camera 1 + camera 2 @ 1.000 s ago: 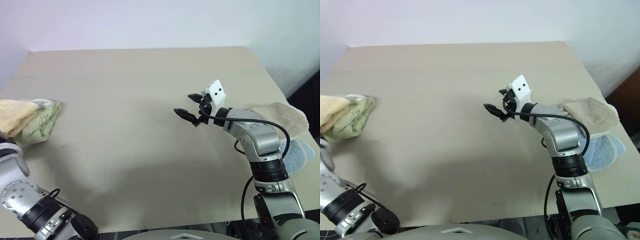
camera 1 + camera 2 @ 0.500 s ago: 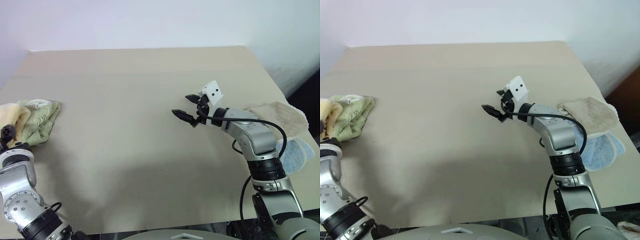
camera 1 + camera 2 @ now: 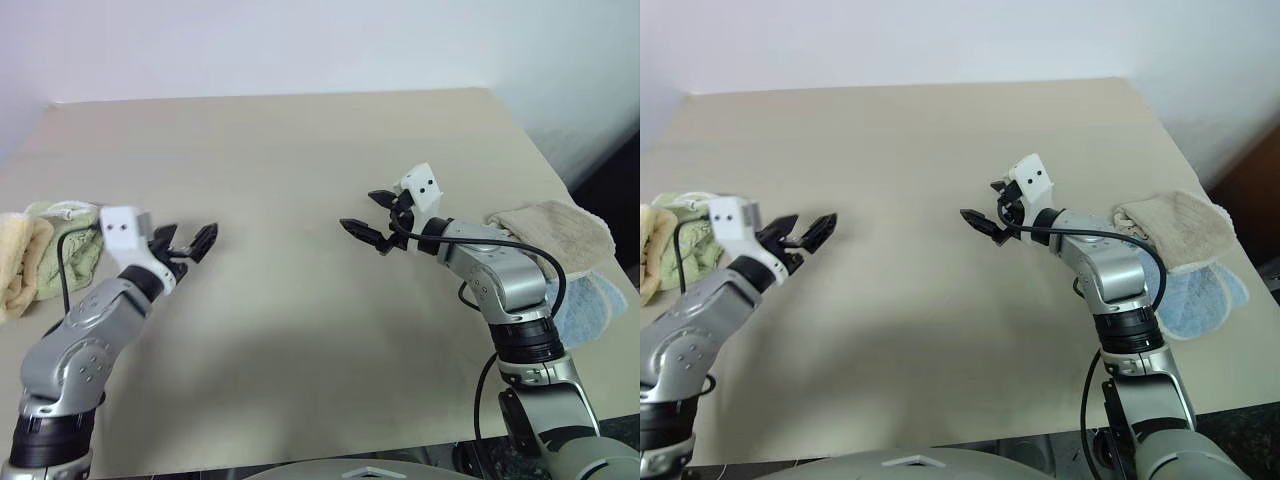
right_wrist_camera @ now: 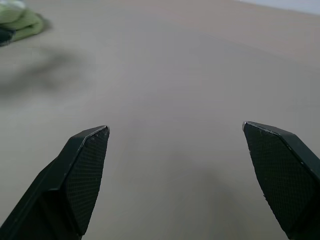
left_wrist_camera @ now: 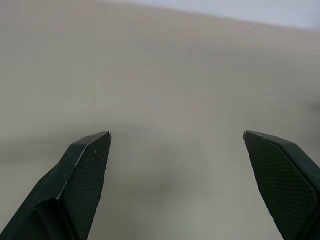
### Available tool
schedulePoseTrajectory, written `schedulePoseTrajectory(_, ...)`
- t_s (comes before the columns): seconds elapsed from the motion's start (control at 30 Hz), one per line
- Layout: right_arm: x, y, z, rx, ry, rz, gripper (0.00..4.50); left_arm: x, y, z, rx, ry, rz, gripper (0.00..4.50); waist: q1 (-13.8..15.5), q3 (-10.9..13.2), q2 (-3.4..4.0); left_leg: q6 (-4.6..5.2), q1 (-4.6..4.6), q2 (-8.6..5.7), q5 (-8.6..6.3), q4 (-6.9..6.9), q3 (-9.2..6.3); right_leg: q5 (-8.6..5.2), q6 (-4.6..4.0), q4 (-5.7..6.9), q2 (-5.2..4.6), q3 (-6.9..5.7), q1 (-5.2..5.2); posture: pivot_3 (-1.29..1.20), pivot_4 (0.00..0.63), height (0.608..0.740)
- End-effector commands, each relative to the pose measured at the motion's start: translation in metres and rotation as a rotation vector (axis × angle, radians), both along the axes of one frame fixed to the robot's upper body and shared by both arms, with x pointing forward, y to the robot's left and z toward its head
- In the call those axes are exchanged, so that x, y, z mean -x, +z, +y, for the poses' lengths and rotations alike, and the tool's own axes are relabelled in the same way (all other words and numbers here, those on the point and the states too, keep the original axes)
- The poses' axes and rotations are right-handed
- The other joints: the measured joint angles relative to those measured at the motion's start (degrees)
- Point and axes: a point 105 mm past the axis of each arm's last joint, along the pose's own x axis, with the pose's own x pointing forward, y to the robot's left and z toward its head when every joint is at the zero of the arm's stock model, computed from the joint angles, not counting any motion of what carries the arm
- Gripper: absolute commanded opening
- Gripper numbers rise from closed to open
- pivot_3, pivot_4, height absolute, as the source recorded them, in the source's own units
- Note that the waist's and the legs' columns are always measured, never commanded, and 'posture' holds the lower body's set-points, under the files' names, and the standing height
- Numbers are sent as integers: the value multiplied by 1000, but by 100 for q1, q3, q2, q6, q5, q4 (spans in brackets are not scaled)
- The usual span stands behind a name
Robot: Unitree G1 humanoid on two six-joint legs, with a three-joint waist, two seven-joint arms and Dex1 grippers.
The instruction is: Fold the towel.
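Both end effectors hover over the bare middle of the beige worktop (image 3: 300, 150), each with its two black fingers spread and nothing between them. The left end effector (image 3: 192, 243) points across toward the right end effector (image 3: 368, 222), the two well apart. The pale yellow towel (image 3: 15, 275) lies bunched at the worktop's left edge, touching a light green towel (image 3: 62, 252) just beside it. At the right edge, a beige towel (image 3: 555, 232) rests on a light blue one (image 3: 590, 305).
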Motion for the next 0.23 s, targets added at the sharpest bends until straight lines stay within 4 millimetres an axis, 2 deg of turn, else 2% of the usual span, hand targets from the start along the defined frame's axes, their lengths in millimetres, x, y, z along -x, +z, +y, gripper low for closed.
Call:
schedulePoseTrajectory(0.03,-6,4,-21,-5,-105,-35,4500,-3,4,-5,-90,-50,-64,4458,-58,0,0,3,0,0,-1,-2,-1,0,1,1,0,-1,-1,0,150,728)
schedulePoseTrajectory(0.23,-4,0,-35,-9,-168,-26,4500,-6,1,-11,-117,-102,-64,4458,-63,1,0,4,-1,-1,-2,0,-1,0,2,2,3,0,-1,0,150,728)
